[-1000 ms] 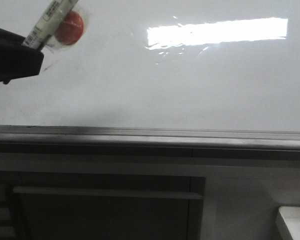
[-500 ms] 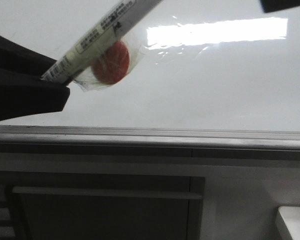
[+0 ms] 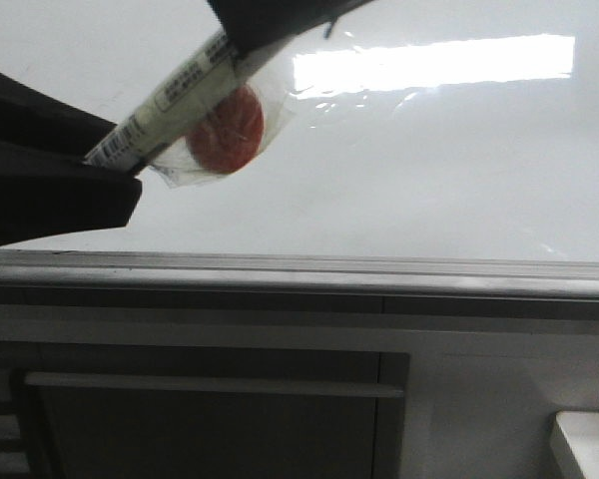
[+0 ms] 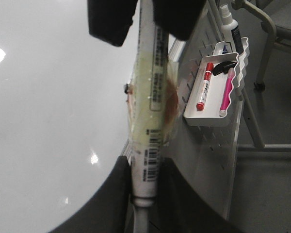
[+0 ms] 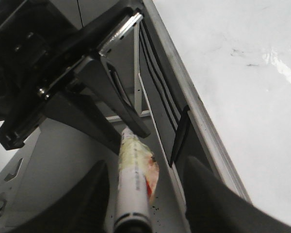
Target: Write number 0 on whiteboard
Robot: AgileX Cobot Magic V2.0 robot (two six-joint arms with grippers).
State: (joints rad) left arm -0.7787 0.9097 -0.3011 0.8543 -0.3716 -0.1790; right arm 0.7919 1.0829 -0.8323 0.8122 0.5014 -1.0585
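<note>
The whiteboard (image 3: 429, 170) is glossy white with a bright light reflection and a grey edge rail (image 3: 299, 267). No number 0 shows on it. My left gripper (image 3: 120, 168) is shut on the lower end of a white marker (image 3: 175, 100) that has a barcode label and a red disc (image 3: 225, 128) taped to it. The left wrist view shows the grip (image 4: 146, 162) on the marker (image 4: 153, 97). My right gripper (image 3: 270, 25) is open, with its fingers either side of the marker's other end (image 5: 132, 179) and gaps on both sides (image 5: 146, 162).
A white tray (image 4: 191, 114) with a red and a pink marker hangs on a pegboard beside the board, with a spray bottle (image 4: 228, 19) beyond it. A grey cabinet (image 3: 210, 419) is below the rail. A white object (image 3: 584, 439) sits at the lower right.
My left gripper swung the marker rightward and lower, then held still. My right gripper came in from the upper right and now straddles the marker's upper end.
</note>
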